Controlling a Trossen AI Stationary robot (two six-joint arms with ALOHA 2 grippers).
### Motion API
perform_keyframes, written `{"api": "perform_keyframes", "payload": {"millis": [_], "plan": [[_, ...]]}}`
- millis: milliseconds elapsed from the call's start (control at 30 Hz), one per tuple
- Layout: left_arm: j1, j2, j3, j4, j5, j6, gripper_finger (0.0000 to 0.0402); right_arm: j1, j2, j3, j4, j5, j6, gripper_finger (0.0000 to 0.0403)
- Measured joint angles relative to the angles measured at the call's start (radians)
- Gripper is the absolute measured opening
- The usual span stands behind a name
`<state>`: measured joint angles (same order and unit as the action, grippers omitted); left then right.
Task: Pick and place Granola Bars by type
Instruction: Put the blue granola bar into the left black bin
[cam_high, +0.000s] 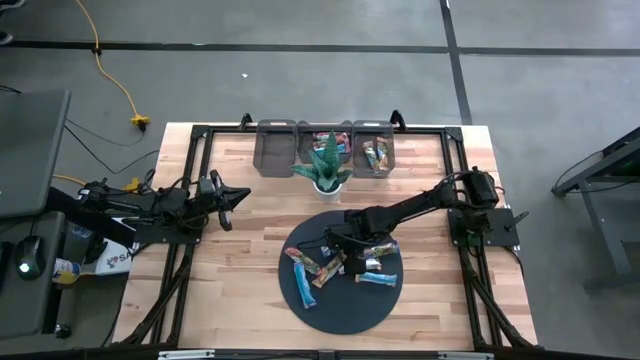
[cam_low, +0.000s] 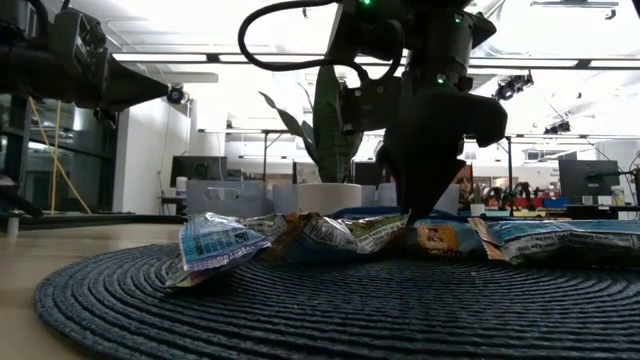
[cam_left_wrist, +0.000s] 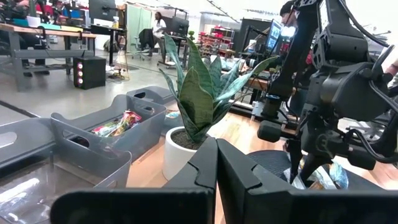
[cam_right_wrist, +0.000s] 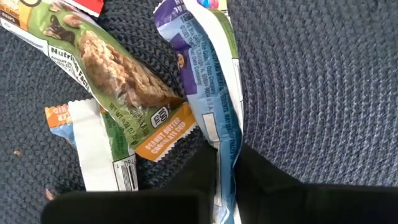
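Wooden table (cam_high: 240, 260) carries dark round woven mat (cam_high: 340, 310) in front of us, granola bars (cam_high: 340, 265) scattered on it. Our right gripper (cam_right_wrist: 227, 163) down on mat, fingers pinching end of blue-wrapped bar (cam_right_wrist: 208, 81); green-wrapped bar (cam_right_wrist: 115, 74) lies just beside. Potted plant (cam_high: 326, 165) before three grey bins (cam_high: 325, 147). Our left gripper (cam_left_wrist: 216, 163) waits at table's left edge, fingers pressed together.

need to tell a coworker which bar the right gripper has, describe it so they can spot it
On the round dark woven mat at the table's front, granola bars lie in a loose pile. The right gripper is shut on the edge of the blue and purple wrapped bar, which lies beside a green-wrapped bar with an orange end.
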<state>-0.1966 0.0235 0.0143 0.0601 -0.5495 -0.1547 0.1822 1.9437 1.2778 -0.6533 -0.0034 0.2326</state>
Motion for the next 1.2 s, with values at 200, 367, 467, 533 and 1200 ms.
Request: {"api": "perform_keyframes", "payload": {"millis": [200, 367, 467, 533, 1200], "plan": [[0.000, 0.000, 0.000, 0.000, 0.000, 0.000, 0.0001, 0.000, -0.003, 0.000, -0.001, -0.032, 0.022, 0.0013], [0.000, 0.000, 0.000, 0.000, 0.000, 0.000, 0.0001, 0.001, -0.008, 0.049, -0.043, -0.029, 0.024, 0.0013], [0.000, 0.000, 0.000, 0.000, 0.000, 0.000, 0.0001, 0.001, -0.008, 0.099, -0.076, -0.019, 0.009, 0.0010], [0.000, 0.000, 0.000, 0.000, 0.000, 0.000, 0.0001, 0.001, -0.008, 0.143, -0.091, -0.017, -0.003, 0.0010], [0.000, 0.000, 0.000, 0.000, 0.000, 0.000, 0.0001, -0.038, -0.010, 0.778, -0.087, 0.042, -0.035, 0.0011]]}}
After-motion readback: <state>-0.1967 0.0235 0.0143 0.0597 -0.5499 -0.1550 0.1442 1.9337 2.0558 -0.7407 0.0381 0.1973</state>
